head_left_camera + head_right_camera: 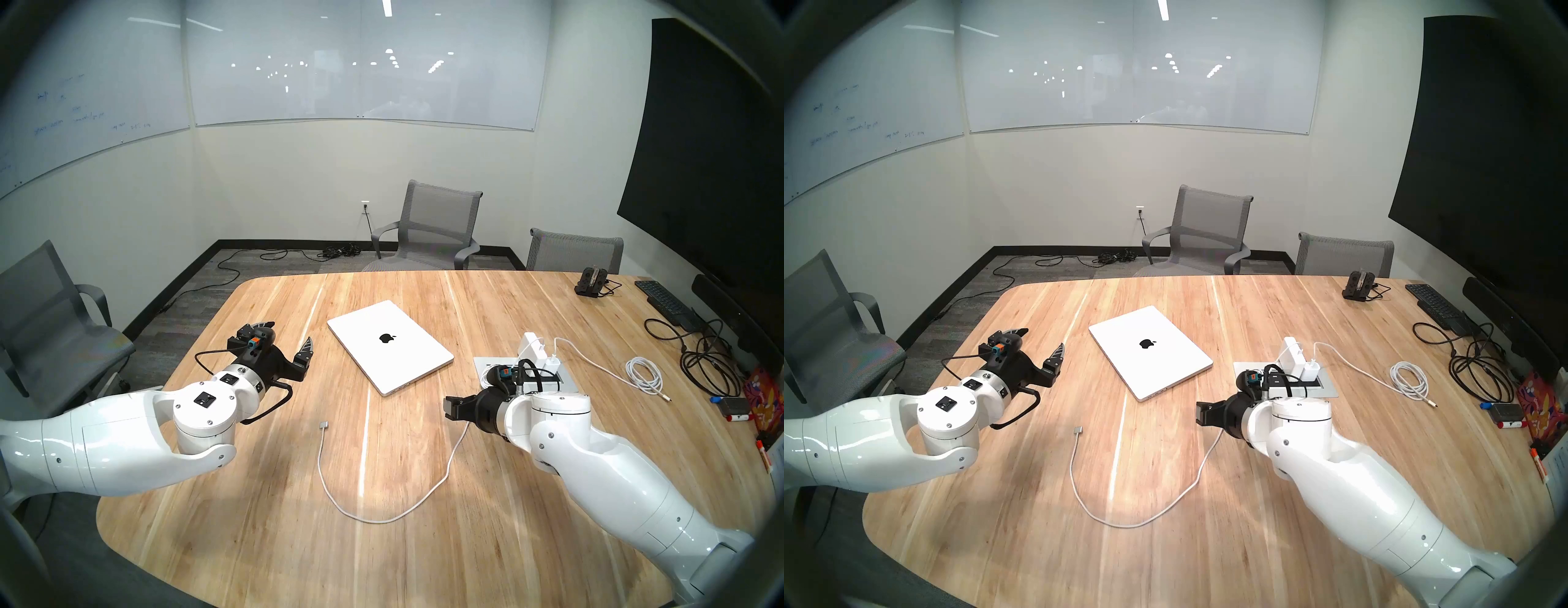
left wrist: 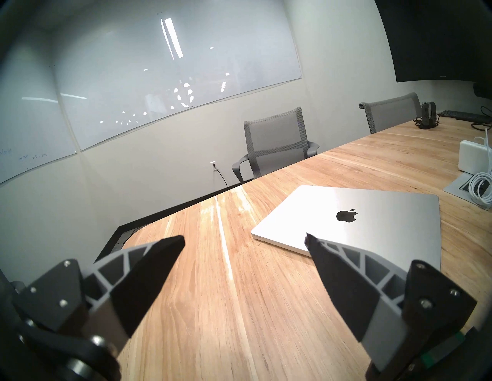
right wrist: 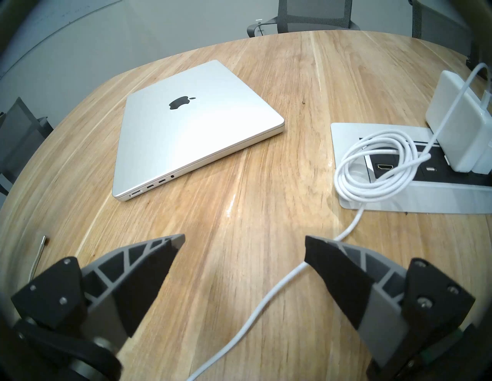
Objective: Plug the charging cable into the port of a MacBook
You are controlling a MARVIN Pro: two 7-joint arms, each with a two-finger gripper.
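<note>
Right now you have both arms up over the table (image 1: 424, 552) with nothing in either one. Your left gripper (image 1: 288, 335) stands wide, its two fingers spread well apart, left of the MacBook (image 1: 390, 346) and clear of it; in its wrist view the near corner of the lid sits just behind the right finger (image 2: 343, 282). Your right gripper (image 3: 245, 240) is spread just as wide and angled down at the wood, with bare table between the tips.

The MacBook lies closed and flat near the middle of the table, logo up, turned at an angle. Its port edge faces you: the right wrist view shows a flat slot at the left end of that edge, then two small oval ports and a round jack.

The cable (image 1: 382, 516) lies loose on the table in a wide U in front of the MacBook. Its connector (image 1: 324, 424) rests flat on the wood, near the laptop's closest corner but not touching it, between your two arms. The other run passes under your right gripper, just beside the right finger (image 3: 343, 282) without touching it, loops in a coil (image 3: 378, 170) on the power plate (image 3: 346, 130) and goes on to the white brick (image 3: 463, 122) standing there.

A second white cable (image 1: 645, 375) lies bundled further right, its other end running back to a white plug beside the brick.
</note>
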